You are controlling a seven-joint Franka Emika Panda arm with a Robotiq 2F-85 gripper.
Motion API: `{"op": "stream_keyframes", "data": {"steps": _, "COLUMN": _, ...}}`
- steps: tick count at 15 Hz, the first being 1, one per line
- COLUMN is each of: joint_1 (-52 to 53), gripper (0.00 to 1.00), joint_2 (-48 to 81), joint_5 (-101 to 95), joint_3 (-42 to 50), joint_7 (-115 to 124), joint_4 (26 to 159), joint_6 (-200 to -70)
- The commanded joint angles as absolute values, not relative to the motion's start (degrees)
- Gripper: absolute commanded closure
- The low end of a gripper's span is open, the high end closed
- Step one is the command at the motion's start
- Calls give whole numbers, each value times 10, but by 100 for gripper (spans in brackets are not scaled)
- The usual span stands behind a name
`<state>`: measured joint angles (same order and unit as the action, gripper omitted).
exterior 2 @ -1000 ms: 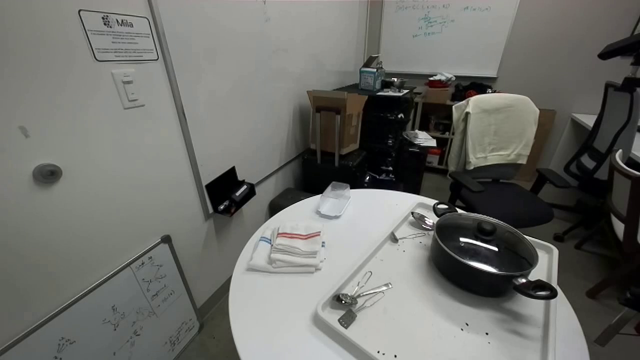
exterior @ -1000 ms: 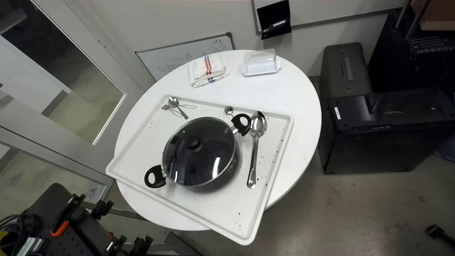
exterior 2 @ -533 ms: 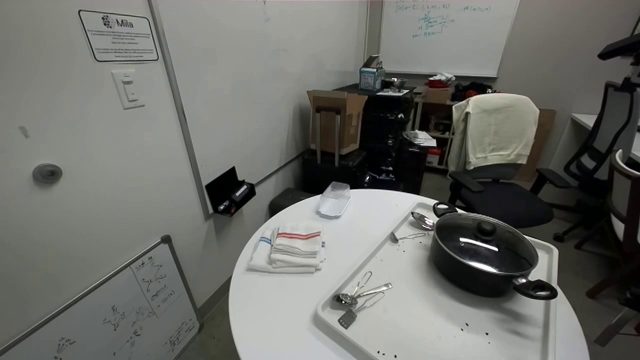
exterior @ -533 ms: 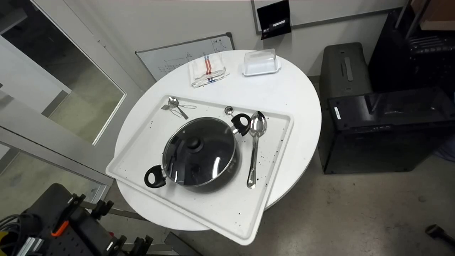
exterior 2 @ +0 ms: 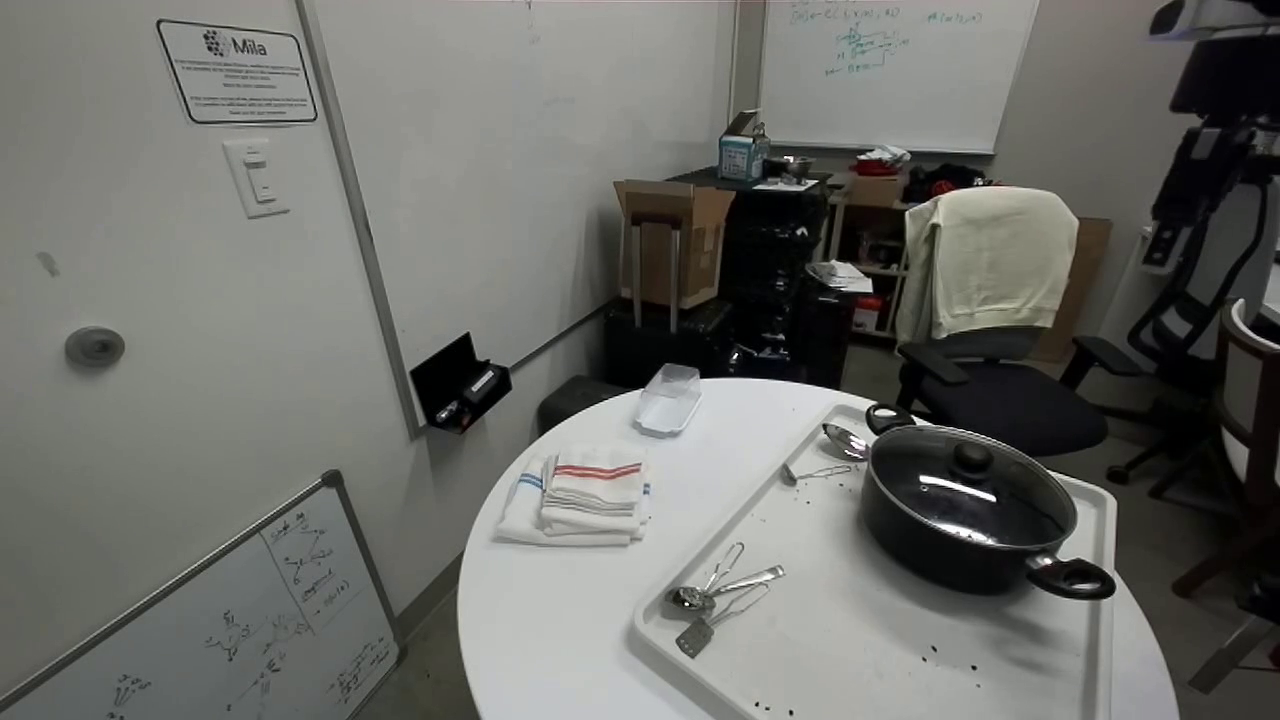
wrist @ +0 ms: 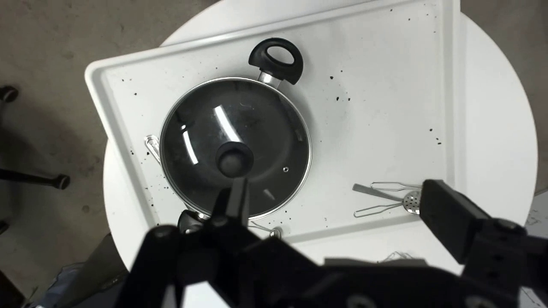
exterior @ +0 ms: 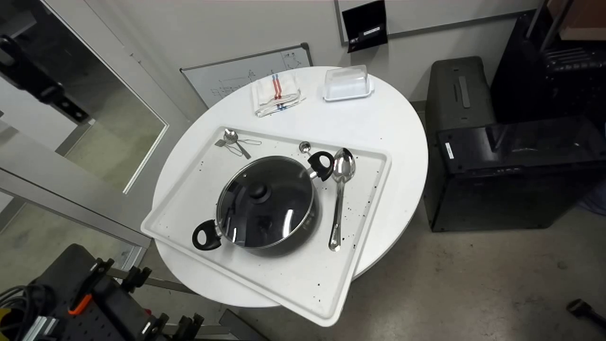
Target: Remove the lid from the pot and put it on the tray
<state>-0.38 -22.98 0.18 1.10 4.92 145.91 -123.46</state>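
The dark see-through lid (exterior: 284,182) with its black knob sits on the black pot (exterior: 300,234). The lid also shows in an exterior view (exterior 2: 1000,480) and in the wrist view (wrist: 261,124). The pot stands on the white tray (exterior: 284,279), with its two loop handles out to the sides. My gripper (wrist: 336,183) is open and empty. In the wrist view one finger overlaps the lid near its knob and the other overlaps the small utensils. In an exterior view the gripper (exterior 2: 1165,235) hangs at the right edge, apart from the pot.
A large spoon (exterior: 338,203) lies beside the pot on the tray. Small utensils (exterior: 232,139) and a small ladle (exterior: 305,147) lie along the tray's far side. A folded towel (exterior: 277,92) and a clear-lidded dish (exterior: 348,84) stand on the round table (exterior: 402,142).
My gripper has come into both exterior views, at the upper left edge and at the right edge. The lid, pot and tray have not moved.
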Motion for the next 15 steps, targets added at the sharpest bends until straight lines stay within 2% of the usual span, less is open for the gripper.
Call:
{"op": "stream_keyframes", "data": {"steps": 1, "joint_1": -15, "gripper": 0, "joint_2": -142, "joint_5": 12, "joint_3": 32, "joint_7": 11, "joint_4": 1422, "joint_6": -1270}}
{"op": "stream_keyframes", "data": {"steps": 15, "joint_1": -52, "gripper": 0, "joint_2": 103, "joint_5": 8, "joint_3": 52, "joint_7": -10, "joint_4": 1356, "joint_6": -1428}}
